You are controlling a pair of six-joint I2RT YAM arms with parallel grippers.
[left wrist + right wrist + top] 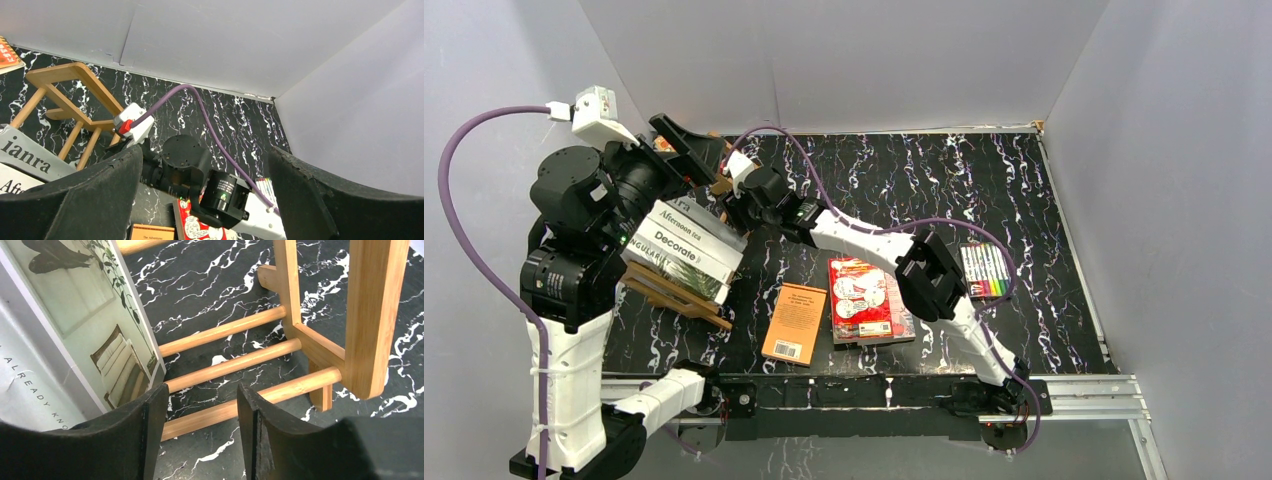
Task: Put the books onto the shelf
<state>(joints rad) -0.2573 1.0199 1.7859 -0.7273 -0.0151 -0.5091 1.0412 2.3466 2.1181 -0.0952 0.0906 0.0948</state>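
The shelf [674, 292] stands at the left of the table [904, 180] and holds a few leaning books [689, 245]. An orange paperback [795, 323] and a red book [861, 298] lie flat outside it. The right gripper [200, 395], half open and empty, sits just beside the end book, so a nudge could topple the row or shove the rack. The left gripper [202, 160] hangs wide open and empty.

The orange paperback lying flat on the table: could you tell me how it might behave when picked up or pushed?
The orange paperback looks thin, so it would probably flex if lifted by one edge. It lies flat on the table, so a push would likely slide it rather than tip it.
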